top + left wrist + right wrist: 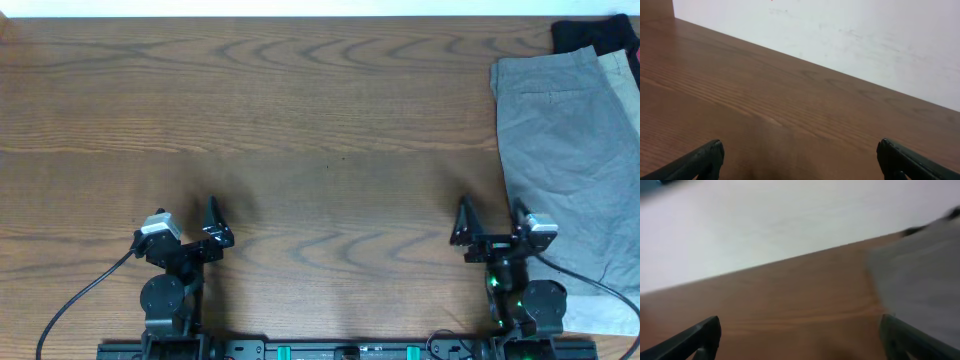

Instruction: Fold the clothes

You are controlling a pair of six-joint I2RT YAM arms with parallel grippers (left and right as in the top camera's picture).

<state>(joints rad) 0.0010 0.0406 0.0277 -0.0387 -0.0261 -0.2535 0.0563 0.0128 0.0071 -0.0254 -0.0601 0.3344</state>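
Grey shorts (565,150) lie flat at the table's right edge, on top of a beige-khaki pair (622,85) that shows along their right side. The grey cloth also shows blurred at the right of the right wrist view (925,275). My right gripper (490,232) is open and empty, at the front just left of the grey shorts (800,337). My left gripper (185,232) is open and empty over bare wood at the front left (800,160).
A black garment (590,35) lies at the far right corner behind the shorts. The wooden table (320,130) stretches bare between the arms. A white wall (840,30) runs behind the far edge. Cables trail from both wrist cameras.
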